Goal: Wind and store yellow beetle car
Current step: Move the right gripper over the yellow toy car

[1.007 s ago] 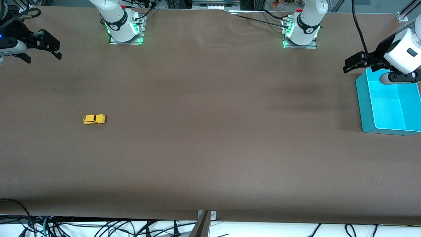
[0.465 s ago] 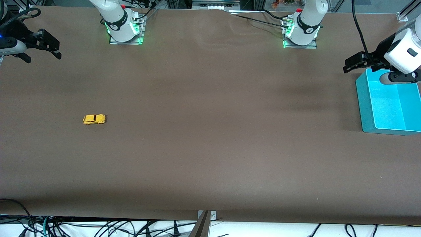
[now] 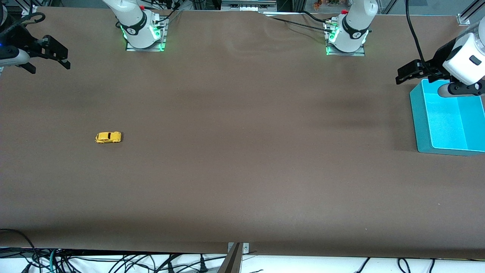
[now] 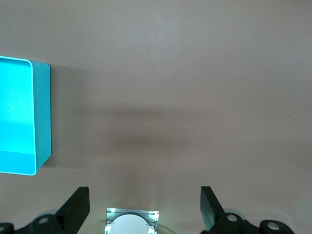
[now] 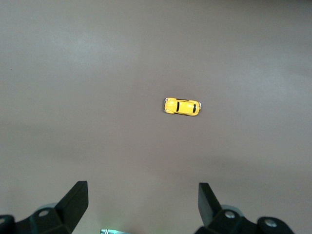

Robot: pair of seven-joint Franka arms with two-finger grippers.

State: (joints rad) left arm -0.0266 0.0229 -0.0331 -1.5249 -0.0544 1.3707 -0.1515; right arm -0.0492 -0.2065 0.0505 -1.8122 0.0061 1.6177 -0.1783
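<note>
Right tool (image 3: 49, 60) raised, released; left tool (image 3: 407, 74) released, raised beside bin (image 3: 420, 125).

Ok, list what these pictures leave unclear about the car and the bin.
- Yellow beetle car: too small in the front view, and in the right wrist view, to show any winding part.
- Teal bin: cut off by the front view's edge; the left arm covers one corner.

Both arms are glossy white with black bands at the joints. Their bases (image 3: 144, 36) glow green on metal plates. Black cables trail from them. Each gripper (image 3: 51, 57) is matte black with two blunt fingers (image 5: 73, 202).
</note>
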